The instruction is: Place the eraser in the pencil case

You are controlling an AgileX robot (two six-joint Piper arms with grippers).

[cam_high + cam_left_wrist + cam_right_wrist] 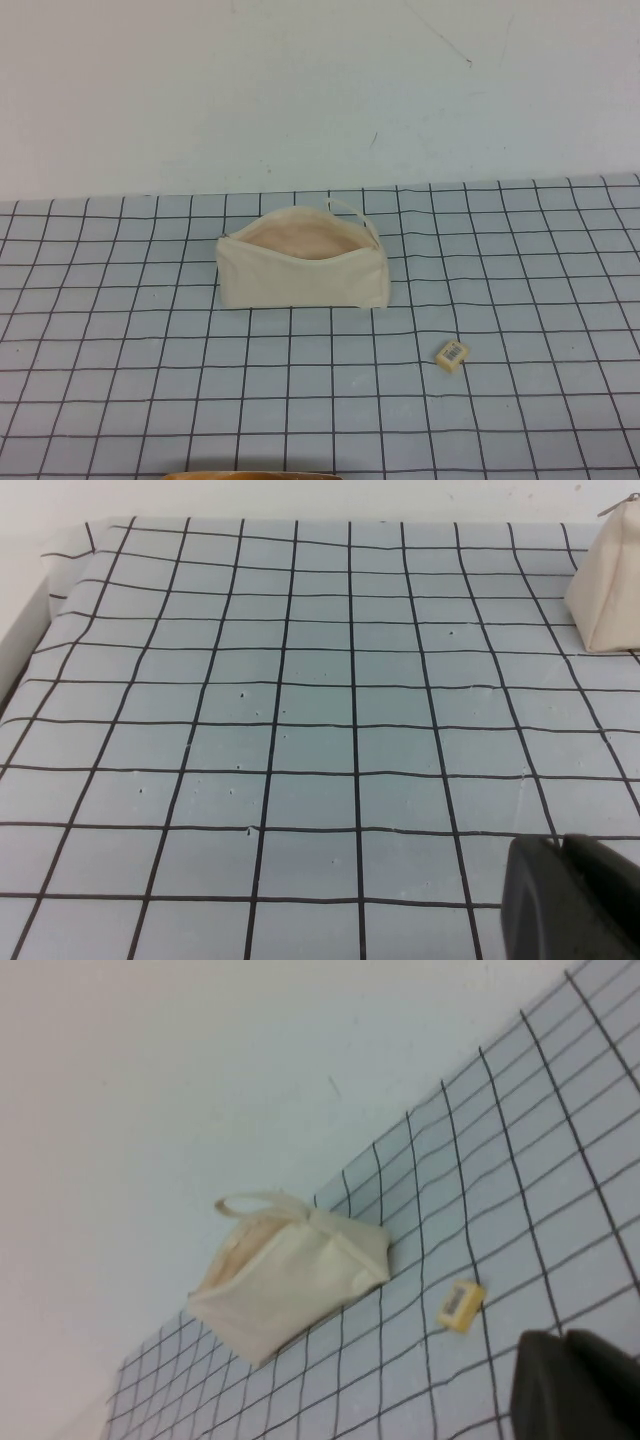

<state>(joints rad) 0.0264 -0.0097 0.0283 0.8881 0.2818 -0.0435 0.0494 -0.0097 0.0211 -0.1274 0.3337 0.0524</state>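
Note:
The cream pencil case [300, 275] stands on the grid mat, zip open upward, showing pinkish lining and a thin loop strap at its far right end. The tiny cream-yellow eraser [452, 355] with a barcode label lies flat on the mat, in front of and to the right of the case. Neither gripper shows in the high view. In the right wrist view my right gripper [562, 1335] is shut and empty, apart from the eraser [460, 1306] and the case [290, 1285]. In the left wrist view my left gripper [562, 842] is shut and empty over bare mat, far from the case [610, 580].
The grey-blue mat with black grid lines [150, 380] covers the table up to a plain white wall [300, 90]. The mat's edge shows in the left wrist view [30, 660]. A tan strip [250, 475] shows at the near edge of the high view.

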